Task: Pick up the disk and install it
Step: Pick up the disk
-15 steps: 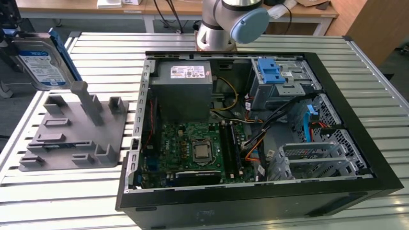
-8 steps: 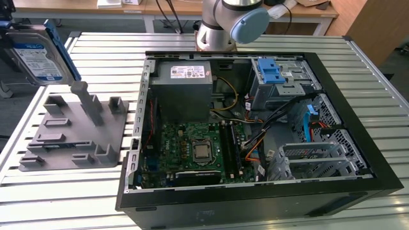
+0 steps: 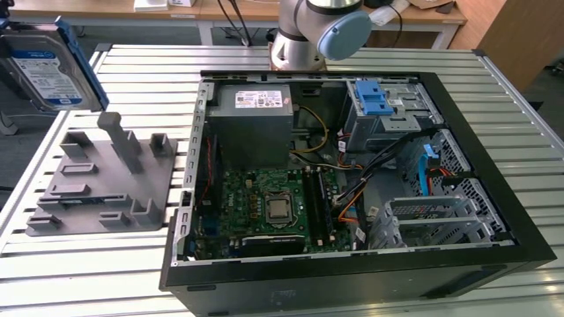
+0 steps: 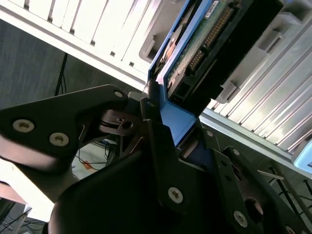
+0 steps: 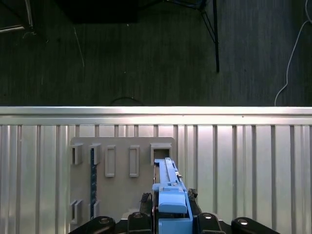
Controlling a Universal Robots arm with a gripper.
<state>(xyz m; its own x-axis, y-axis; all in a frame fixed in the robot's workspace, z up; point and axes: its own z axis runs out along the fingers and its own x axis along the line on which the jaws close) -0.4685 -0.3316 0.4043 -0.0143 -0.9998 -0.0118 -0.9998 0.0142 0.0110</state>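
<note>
Overall: a robot arm (image 3: 317,30) stands behind an open desktop computer case (image 3: 352,281) lying on a slatted metal bench (image 3: 79,264).
Disk: the hard drive (image 3: 49,63) hangs in the air at the exterior view's far left, clear of the bench, with its white-and-blue label facing the camera and its blue frame showing along one edge.
Disk from the wrist: in the first wrist view it is seen edge-on (image 5: 168,192), over a grey holding fixture (image 5: 122,170). In the second wrist view its green circuit board and connector pins (image 4: 207,46) are exposed.
End effector: in both wrist views the black end effector (image 4: 178,131) is closed onto the blue frame at one end of the disk, so it carries the drive by that end.
Fixture: the grey fixture (image 3: 97,178) sits on the bench, just beside the case, on the exterior view's left.
Case: inside are a grey power supply (image 3: 255,115), a green motherboard (image 3: 264,205) and a metal drive cage with a blue latch (image 3: 374,99). The disk is well apart from that cage.
Handling: probably rigid, dense for its size and sensitive to knocks. The metal faces look slick.
Hold: the blue frame edges seem the safest place, away from the board and pins.
</note>
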